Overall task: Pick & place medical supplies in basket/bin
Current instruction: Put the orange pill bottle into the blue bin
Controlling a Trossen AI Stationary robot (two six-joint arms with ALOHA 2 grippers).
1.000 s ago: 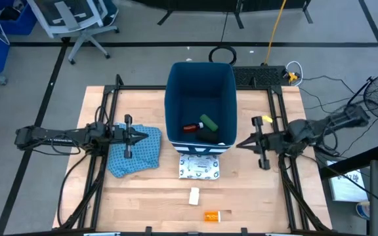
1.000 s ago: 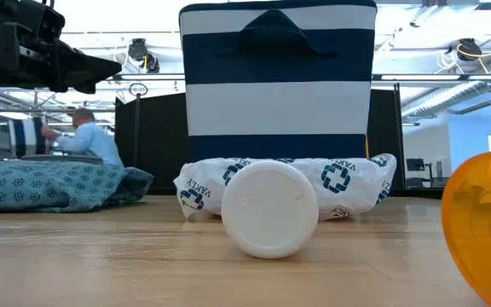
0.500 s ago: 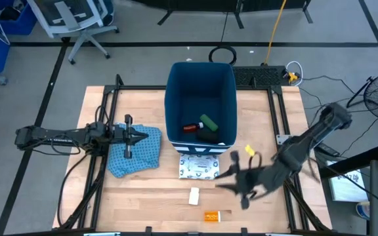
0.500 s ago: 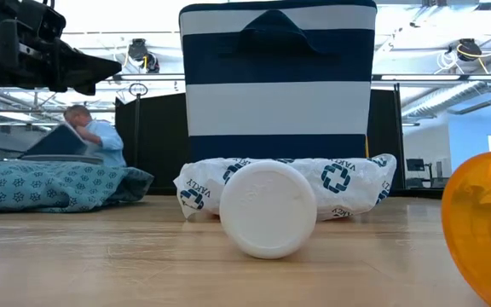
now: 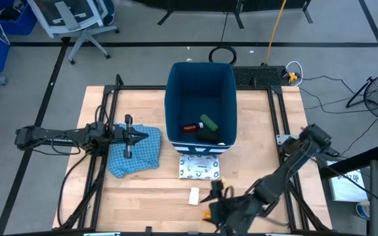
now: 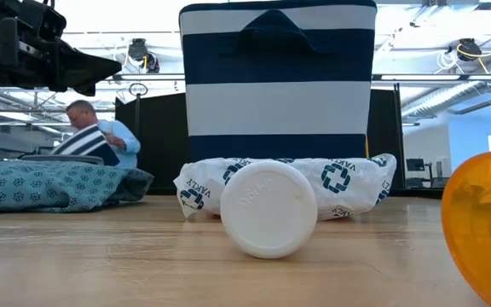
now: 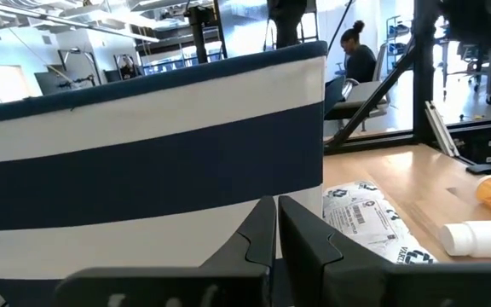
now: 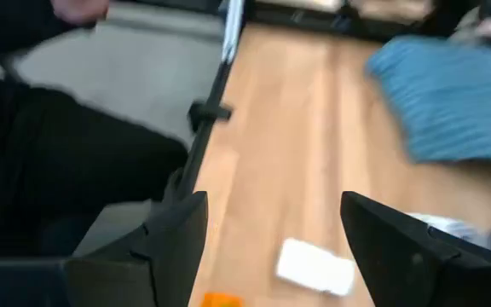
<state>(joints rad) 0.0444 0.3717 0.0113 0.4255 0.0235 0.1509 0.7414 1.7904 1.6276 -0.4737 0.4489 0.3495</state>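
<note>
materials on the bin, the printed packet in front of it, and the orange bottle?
Bin: looks like soft fabric, matte navy and white stripes, sewn-looking handle; could be stiffened.
Packet: thin glossy plastic film, crinkled, printed with blue logos.
Orange bottle: translucent amber plastic, smooth and shiny, light glowing through it.

One bin, one packet, two bottles on the table.

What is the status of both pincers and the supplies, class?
Right pincer open above orange bottle. Left pincer shut, over cloth. White bottle, packet still outside bin. Path clear.
</note>
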